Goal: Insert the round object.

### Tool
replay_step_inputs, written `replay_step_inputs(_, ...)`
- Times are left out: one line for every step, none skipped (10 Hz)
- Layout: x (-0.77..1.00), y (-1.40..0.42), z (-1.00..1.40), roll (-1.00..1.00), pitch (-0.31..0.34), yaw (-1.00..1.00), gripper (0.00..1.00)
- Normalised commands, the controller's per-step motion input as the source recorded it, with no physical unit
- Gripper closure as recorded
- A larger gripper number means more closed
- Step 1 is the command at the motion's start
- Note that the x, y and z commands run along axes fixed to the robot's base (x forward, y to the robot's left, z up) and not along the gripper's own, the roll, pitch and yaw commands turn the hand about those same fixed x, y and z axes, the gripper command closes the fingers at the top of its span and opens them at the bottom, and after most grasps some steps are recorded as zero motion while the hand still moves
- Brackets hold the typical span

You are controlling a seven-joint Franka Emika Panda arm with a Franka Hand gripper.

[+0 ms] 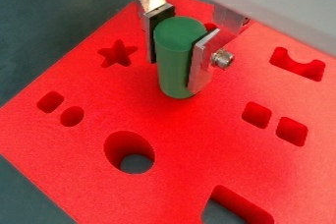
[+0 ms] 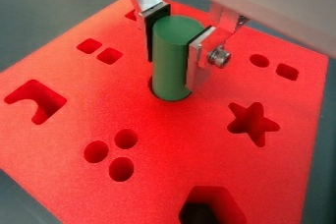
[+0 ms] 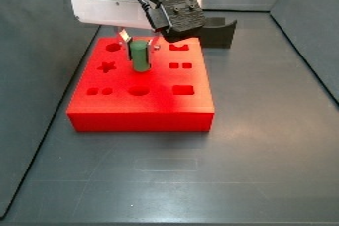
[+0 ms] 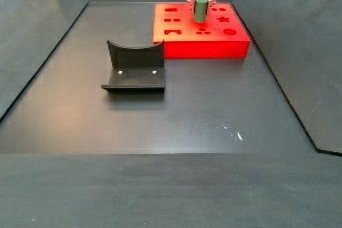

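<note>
So the dark worktop (image 4: 160, 122) takes up most of both side views, with the red block (image 3: 141, 106) sitting on it. The block's top is full of cutouts: a star (image 1: 118, 53), a big round hole (image 1: 129, 151), small square pairs, and a hexagon (image 2: 198, 211) in a wrist view. The fixture (image 4: 134, 70) stands close to a corner of the block on the worktop, nothing in it. The end effector (image 1: 180, 33) hangs over the middle of the block, clamped on the green peg (image 1: 178, 59), one silver finger (image 1: 207, 55) pressed to each side near its top. The peg is upright, and its bottom end looks to be in a round hole.
</note>
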Motion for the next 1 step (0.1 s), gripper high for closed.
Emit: replay_step_inputs(0.00, 0.00, 0.00, 0.00, 0.000, 0.00, 1.00)
